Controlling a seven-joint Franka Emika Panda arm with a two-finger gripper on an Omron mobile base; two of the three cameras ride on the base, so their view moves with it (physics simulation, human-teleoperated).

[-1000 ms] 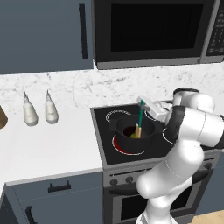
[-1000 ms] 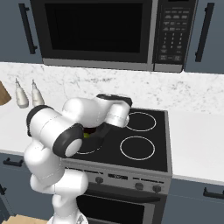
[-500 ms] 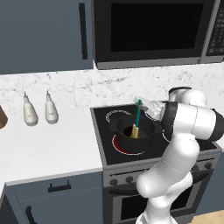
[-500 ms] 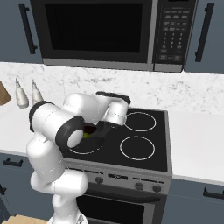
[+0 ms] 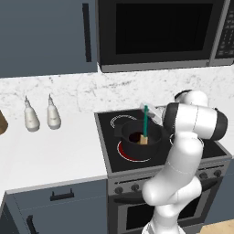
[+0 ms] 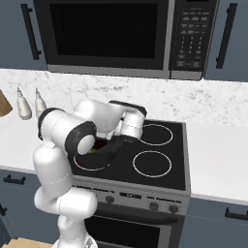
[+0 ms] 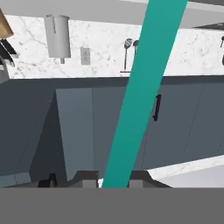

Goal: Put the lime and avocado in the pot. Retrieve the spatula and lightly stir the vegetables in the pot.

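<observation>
1. At the far left of the left base view, two pale bottles (image 5: 32, 117) stand side by side on the white counter (image 5: 59, 155), well away from the stove and clear of the work.
2. Next comes the black stovetop (image 5: 114, 119), where the pot (image 5: 157, 137) sits on the glowing front-left burner, so the stirring happens over the heat.
3. The spatula (image 5: 145, 122) stands nearly upright in the pot, its tan blade down inside and its teal handle leaning up toward the robot's wrist; that steep angle lets the blade reach the bottom.
4. In the hand view the gripper (image 7: 114, 178) is clamped on the spatula's handle, which rises between the two finger tips across the frame.
5. In the right base view a sliver of yellow-green, probably the lime (image 6: 93, 151), shows in the pot behind the arm; the avocado is hidden, so I cannot confirm it is inside.
6. I judge this to be the stirring step, late in the task. The risk is pushing too hard and tipping or sliding the pot.
</observation>
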